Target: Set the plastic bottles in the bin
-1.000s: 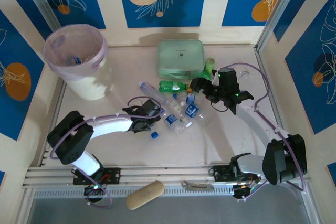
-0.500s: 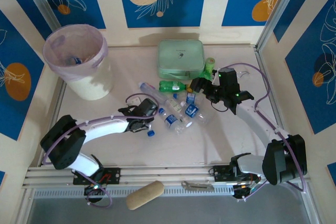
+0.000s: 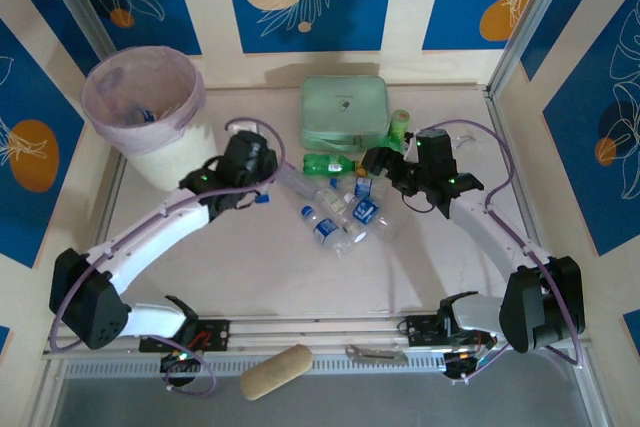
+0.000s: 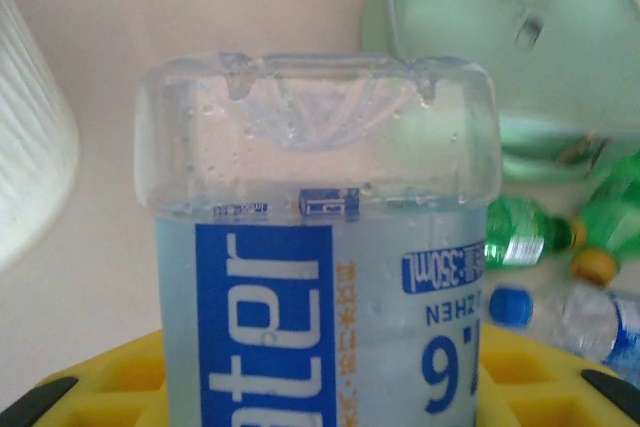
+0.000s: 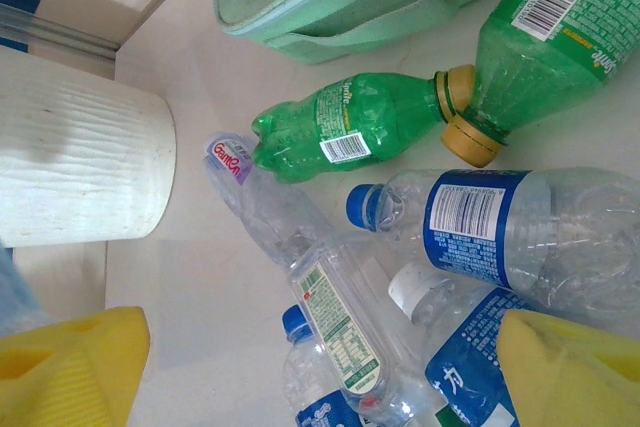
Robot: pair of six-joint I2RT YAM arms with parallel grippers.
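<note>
My left gripper (image 3: 252, 179) is shut on a clear plastic bottle (image 4: 310, 247) with a blue label, held between its yellow fingers (image 4: 80, 387), bottom end away from the camera. It hovers just right of the bin (image 3: 172, 162), a cream bucket lined with a pale lilac bag. Several other plastic bottles lie in a pile mid-table: a green one (image 3: 328, 164), clear ones with blue caps (image 3: 332, 229). My right gripper (image 3: 385, 163) stands open above the pile, its yellow fingers (image 5: 70, 367) either side of clear bottles (image 5: 380, 337) and a blue-labelled one (image 5: 490, 227).
A mint-green zip case (image 3: 344, 110) lies at the back, behind the pile. A green bottle (image 3: 400, 127) lies beside it. A beige roll (image 3: 276, 371) and a metal tool (image 3: 375, 354) rest on the near rail. Walls close in left, right and behind.
My left gripper has shut on a clear bottle at the pile's left edge and carried it up and left, towards the bin. The right arm has stayed still.
</note>
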